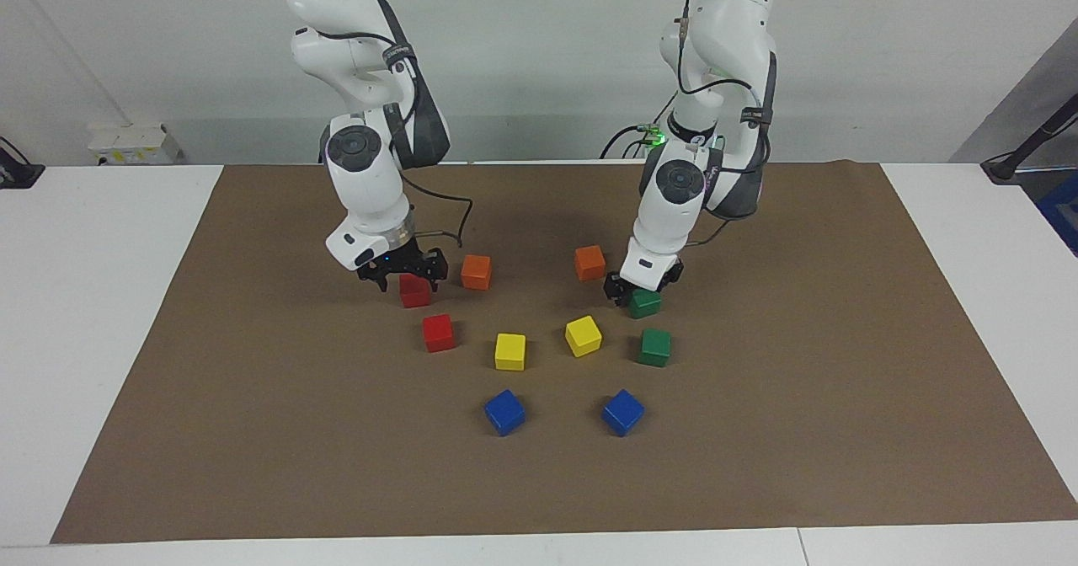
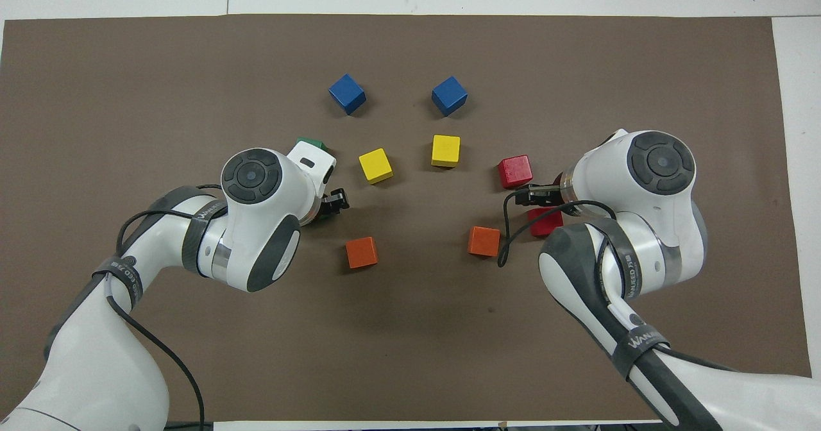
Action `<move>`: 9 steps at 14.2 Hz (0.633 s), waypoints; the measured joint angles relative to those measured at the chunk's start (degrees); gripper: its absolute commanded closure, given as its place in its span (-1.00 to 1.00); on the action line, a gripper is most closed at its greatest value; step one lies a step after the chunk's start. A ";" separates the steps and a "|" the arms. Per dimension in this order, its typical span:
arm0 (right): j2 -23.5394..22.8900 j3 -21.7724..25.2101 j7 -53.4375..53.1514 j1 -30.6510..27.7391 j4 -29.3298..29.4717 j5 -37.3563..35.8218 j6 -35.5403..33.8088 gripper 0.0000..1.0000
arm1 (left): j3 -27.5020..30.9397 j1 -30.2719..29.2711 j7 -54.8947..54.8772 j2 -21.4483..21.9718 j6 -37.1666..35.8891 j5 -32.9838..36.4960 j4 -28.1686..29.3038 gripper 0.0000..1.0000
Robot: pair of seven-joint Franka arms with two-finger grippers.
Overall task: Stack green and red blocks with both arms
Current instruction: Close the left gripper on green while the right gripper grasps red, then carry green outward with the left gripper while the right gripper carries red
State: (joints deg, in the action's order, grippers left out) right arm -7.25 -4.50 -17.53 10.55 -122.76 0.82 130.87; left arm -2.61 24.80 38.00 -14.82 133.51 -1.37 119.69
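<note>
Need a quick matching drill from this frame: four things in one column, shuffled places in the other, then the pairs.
Things:
1. right gripper
2. left gripper
3. blue blocks
4. yellow blocks

Places:
A. farthest from the robots
B. at a green block
C. at a red block
D. between the free red block and the free green block

Pairs: 1-C, 2-B, 3-A, 4-D

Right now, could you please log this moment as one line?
left end effector: on green block | right end effector: above red block | nothing stacked
</note>
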 measured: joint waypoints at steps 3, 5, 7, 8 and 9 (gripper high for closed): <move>-0.13 0.03 -0.01 0.00 -2.49 0.00 2.69 -1.00 | 0.09 0.00 0.04 0.00 0.00 0.00 0.03 1.00; -0.13 0.03 -0.01 0.00 -3.82 0.00 4.49 -0.98 | 0.22 -0.10 0.06 0.01 0.00 0.00 -0.03 1.00; -0.12 0.03 -0.01 0.01 -4.24 0.00 4.70 -0.90 | 0.58 -1.14 -0.05 0.45 -0.07 0.00 -0.48 1.00; -0.12 0.03 -0.01 0.03 -4.39 0.00 4.81 -0.86 | 0.75 -2.15 -0.85 1.25 -0.57 0.00 -0.80 1.00; -0.12 0.03 -0.01 0.06 -4.64 0.00 5.26 -0.59 | 0.87 -3.90 -2.93 2.55 -1.89 0.00 -1.13 1.00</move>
State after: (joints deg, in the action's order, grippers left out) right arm -7.37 -4.47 -17.53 10.61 -127.40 0.82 136.13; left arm -1.74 20.90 35.07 -12.27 131.62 -1.37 118.56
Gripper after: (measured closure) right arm 0.000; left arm 0.449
